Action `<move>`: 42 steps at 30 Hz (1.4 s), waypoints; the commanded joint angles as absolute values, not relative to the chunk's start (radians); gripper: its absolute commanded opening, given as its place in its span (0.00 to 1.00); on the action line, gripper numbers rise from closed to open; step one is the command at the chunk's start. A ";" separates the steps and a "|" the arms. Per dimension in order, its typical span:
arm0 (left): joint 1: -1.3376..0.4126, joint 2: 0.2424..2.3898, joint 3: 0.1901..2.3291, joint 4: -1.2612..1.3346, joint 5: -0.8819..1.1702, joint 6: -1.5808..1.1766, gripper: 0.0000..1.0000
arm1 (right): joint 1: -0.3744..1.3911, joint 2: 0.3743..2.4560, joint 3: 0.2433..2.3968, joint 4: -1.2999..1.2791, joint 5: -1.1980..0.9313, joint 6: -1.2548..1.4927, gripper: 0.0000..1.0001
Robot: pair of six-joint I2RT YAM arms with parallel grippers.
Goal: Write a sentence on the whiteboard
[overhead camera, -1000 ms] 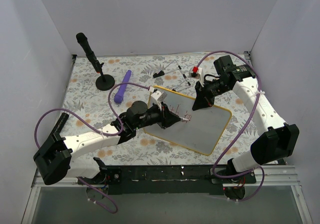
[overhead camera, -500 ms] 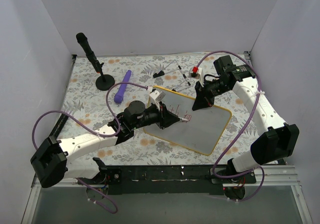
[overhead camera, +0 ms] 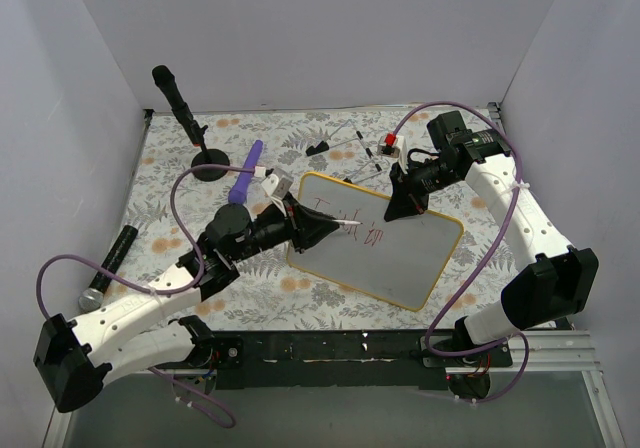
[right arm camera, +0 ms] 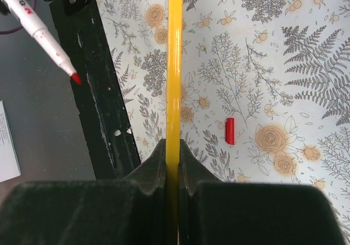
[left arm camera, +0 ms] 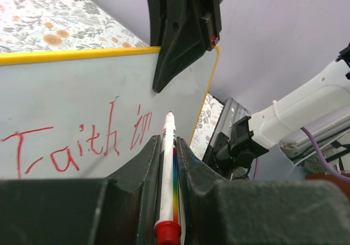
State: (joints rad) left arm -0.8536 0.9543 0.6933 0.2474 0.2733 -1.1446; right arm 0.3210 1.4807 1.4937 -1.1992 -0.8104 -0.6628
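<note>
1. The whiteboard (overhead camera: 400, 253) is being seen in the middle of the top view, a little to the right, above the flowery table cover (overhead camera: 160, 168).
2. Its yellow rim (right arm camera: 175, 64) is being pinched at the upper edge by the right claw (overhead camera: 402, 208), with both fingers pressed tight on it.
3. A white marker (left arm camera: 167, 146) with a red tip is being clamped between the fingers of the left claw (overhead camera: 322, 230), over the left part of the board.
4. The marker is being pointed at the board, just right of the red letters. Whether the tip is touching cannot be told.
5. The sentence (left arm camera: 71, 146) is being shown in red on the board, and "Faith in" can be read.
6. A small red cap (right arm camera: 230, 131) is being seen lying on the cover, right of the rim in the right wrist view.
</note>
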 commanded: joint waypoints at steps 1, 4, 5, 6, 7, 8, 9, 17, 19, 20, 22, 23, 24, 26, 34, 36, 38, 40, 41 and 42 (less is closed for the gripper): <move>-0.841 0.893 0.632 0.255 0.250 -1.170 0.00 | 0.319 1.439 1.516 -1.161 -0.894 -0.692 0.01; -0.841 0.850 0.591 0.281 0.238 -1.195 0.00 | 0.319 1.437 1.514 -1.161 -0.894 -0.692 0.01; -0.841 0.841 0.581 0.287 0.235 -1.198 0.00 | 0.319 1.437 1.514 -1.163 -0.894 -0.692 0.01; -0.841 0.819 0.571 0.290 0.236 -1.200 0.00 | 0.319 1.436 1.513 -1.161 -0.896 -0.692 0.01; -0.841 0.815 0.563 0.288 0.235 -1.203 0.00 | 0.319 1.436 1.511 -1.161 -0.896 -0.692 0.01; -0.841 0.804 0.560 0.284 0.236 -1.206 0.00 | 0.319 1.434 1.511 -1.161 -0.896 -0.692 0.01; -0.841 0.790 0.554 0.284 0.238 -1.207 0.00 | 0.319 1.434 1.506 -1.161 -0.897 -0.692 0.01; -0.841 0.752 0.495 0.314 0.245 -1.232 0.00 | 0.319 1.440 1.513 -1.170 -0.908 -0.704 0.01; -0.841 0.753 0.491 0.321 0.248 -1.238 0.00 | 0.319 1.442 1.511 -1.170 -0.908 -0.706 0.01; -0.841 0.756 0.485 0.330 0.252 -1.239 0.00 | 0.319 1.442 1.511 -1.170 -0.911 -0.706 0.01; -0.841 0.759 0.480 0.339 0.256 -1.249 0.00 | 0.319 1.442 1.509 -1.170 -0.911 -0.707 0.01; -0.841 0.761 0.476 0.353 0.258 -1.252 0.00 | 0.319 1.445 1.508 -1.170 -0.911 -0.707 0.01; -0.841 0.761 0.474 0.359 0.262 -1.252 0.00 | 0.319 1.445 1.509 -1.170 -0.911 -0.709 0.01; -0.842 0.764 0.471 0.373 0.271 -1.250 0.00 | 0.319 1.447 1.509 -1.170 -0.913 -0.709 0.01; -0.894 0.839 0.500 0.379 0.258 -1.221 0.00 | 0.319 1.442 1.509 -1.169 -0.913 -0.709 0.01; -0.920 0.854 0.506 0.380 0.235 -1.207 0.00 | 0.319 1.442 1.509 -1.170 -0.913 -0.709 0.01; -0.937 0.868 0.511 0.383 0.222 -1.201 0.00 | 0.319 1.439 1.506 -1.169 -0.913 -0.709 0.01; -0.957 0.879 0.514 0.383 0.206 -1.192 0.00 | 0.319 1.439 1.505 -1.167 -0.913 -0.709 0.01; -0.962 0.880 0.515 0.383 0.199 -1.190 0.00 | 0.319 1.437 1.505 -1.164 -0.913 -0.709 0.01; -0.971 0.882 0.517 0.385 0.190 -1.189 0.00 | 0.319 1.436 1.505 -1.166 -0.913 -0.709 0.01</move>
